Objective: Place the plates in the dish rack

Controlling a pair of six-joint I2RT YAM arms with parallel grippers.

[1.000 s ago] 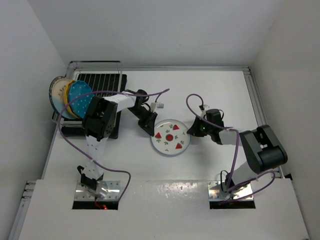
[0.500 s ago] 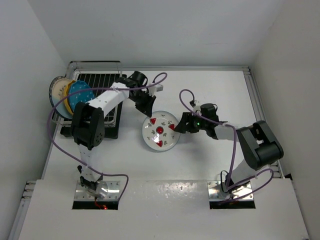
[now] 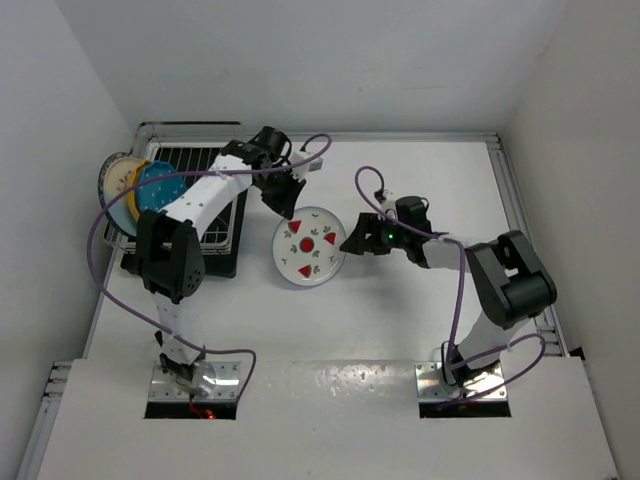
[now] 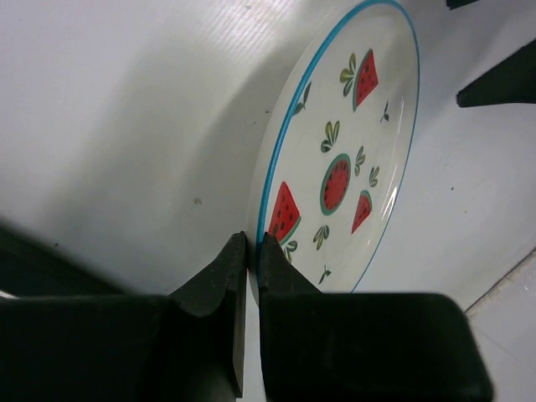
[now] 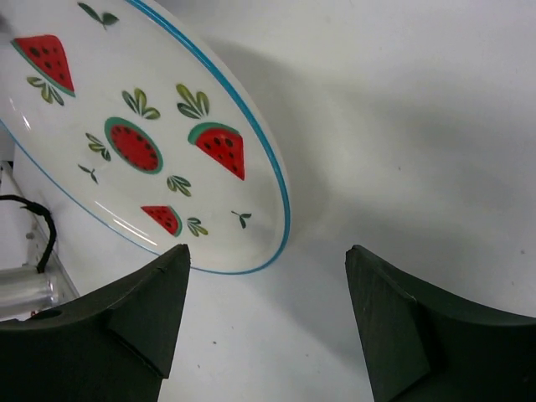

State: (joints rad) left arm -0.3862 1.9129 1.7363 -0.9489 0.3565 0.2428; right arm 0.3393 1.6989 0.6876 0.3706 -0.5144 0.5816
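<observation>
**Top external view.** The dish rack (image 3: 195, 160), over a black drip tray (image 3: 232, 262), sits at the left of the frame. At least three plates stand on edge at its left end: a blue dotted plate (image 3: 160, 195), a yellow plate (image 3: 133, 205) behind it, and a cream plate (image 3: 113, 178) outermost. Whether another plate hides among them cannot be told. The fruit plate (image 3: 310, 245), white with red shapes, hangs tilted at frame centre, just right of the rack. The jaws of the left arm (image 3: 205, 198) are closed narrow on its upper-left rim. The jaws of the right arm (image 3: 440, 250) stand wide, just beside the plate's right edge.

**Left wrist view.** Two dark fingers (image 4: 226, 276) pinch the rim of the fruit plate (image 4: 343, 159), which rises toward the upper right above the tabletop (image 4: 126, 109).

**Right wrist view.** The fingers (image 5: 142, 310) are spread wide along the bottom with nothing between them. The fruit plate (image 5: 142, 142) fills the upper left, its lower rim clear of both fingers.

**Progress.** Most plates appear loaded. This one, carried by the left arm alone, has yet to be slotted between the free prongs.
</observation>
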